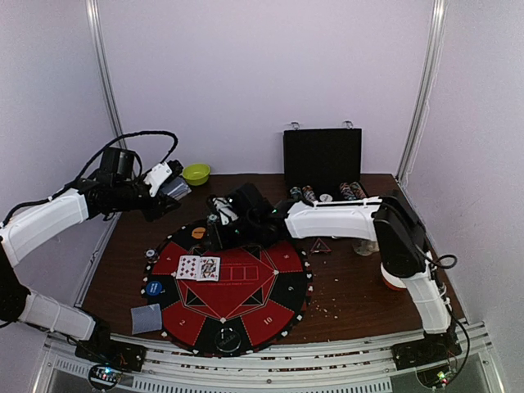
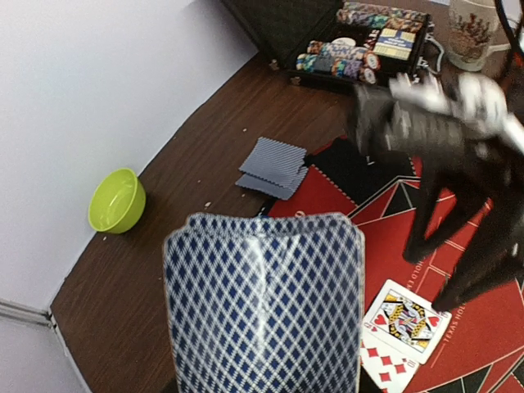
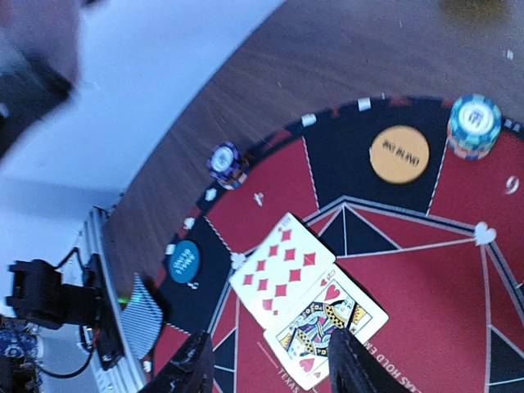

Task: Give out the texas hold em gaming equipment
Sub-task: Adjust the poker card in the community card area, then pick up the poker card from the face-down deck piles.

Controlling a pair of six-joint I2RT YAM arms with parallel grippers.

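Brown wood bench [image 1: 352,286], white walls [image 1: 262,82], round red-black mat [image 1: 246,307]. Blue-diamond-backed deck [image 2: 264,303] sits in left end effector [image 1: 170,187]; right end effector [image 3: 266,368] looks part-open, probably empty, over face-up cards [image 3: 307,303]

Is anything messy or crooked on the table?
Yes. Pale crumbs are scattered on the table right of the mat. A face-down card lies tilted at the mat's near-left edge.
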